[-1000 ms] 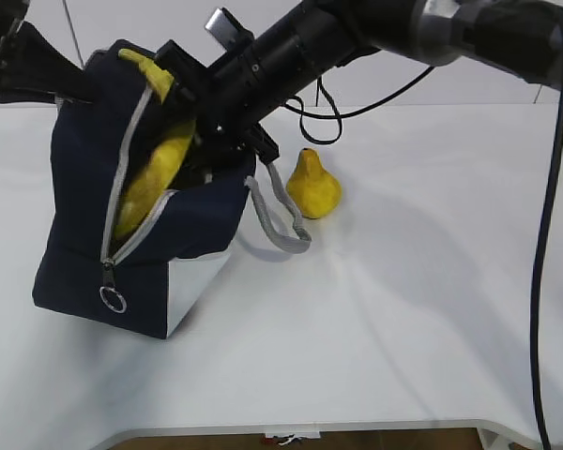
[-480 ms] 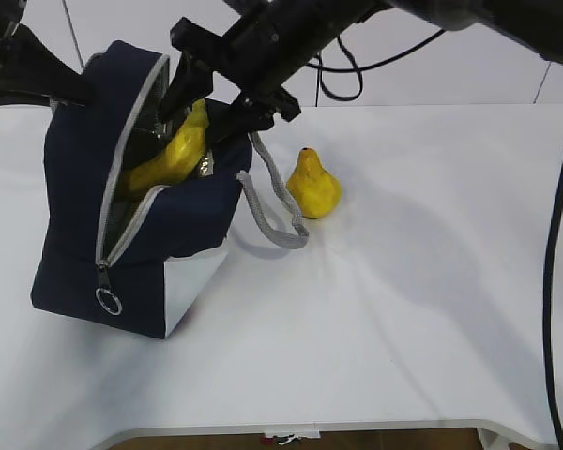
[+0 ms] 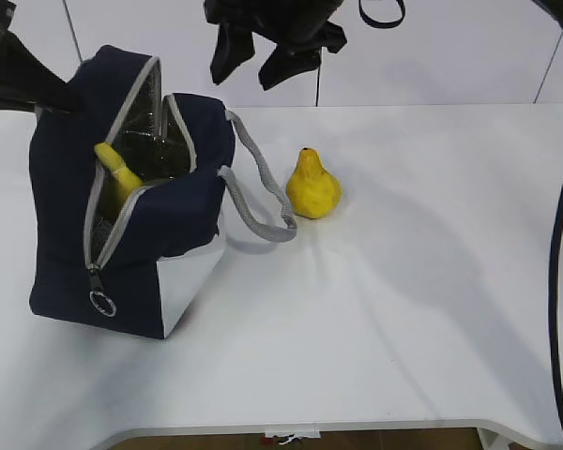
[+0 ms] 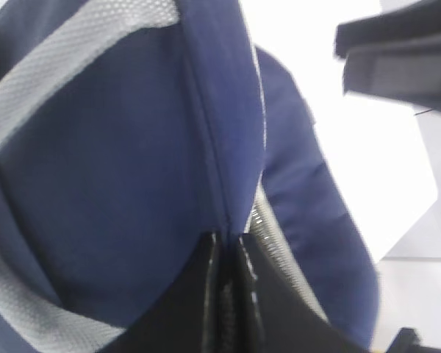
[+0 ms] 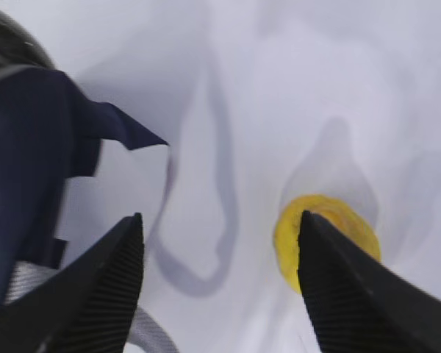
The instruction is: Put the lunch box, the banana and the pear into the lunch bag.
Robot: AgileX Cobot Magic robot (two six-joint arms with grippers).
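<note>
The lunch bag (image 3: pixel 122 216) stands upright on the left part of the white worktop (image 3: pixel 403 309), its zipper undone so that the top gapes along a grey-edged opening with a silvery lining inside. The banana (image 3: pixel 115 175) sits inside the bag, with only its yellow upper end and tip visible leaning against the near edge of the opening. The lunch box cannot be seen in any view; whether it lies lower in the bag cannot be told. The bag is navy blue with a white lower end panel, a metal ring pull (image 3: pixel 100 303) hanging at the bottom of the zipper, and a grey handle (image 3: pixel 258 192) drooping toward the right. The pear (image 3: pixel 311 186) stands on the worktop just beside that handle, outside the bag, plump and yellow with its narrow neck and dark stem tip pointing up. The left tool (image 4: pixel 228 294) is closed on the bag's upper rear edge, a fold of blue fabric pinched between its fingers. The right tool (image 5: pixel 220 279) hangs above the bag and pear with its fingers spread wide and nothing between them; its wrist view looks down on the pear (image 5: pixel 325 243).
</note>
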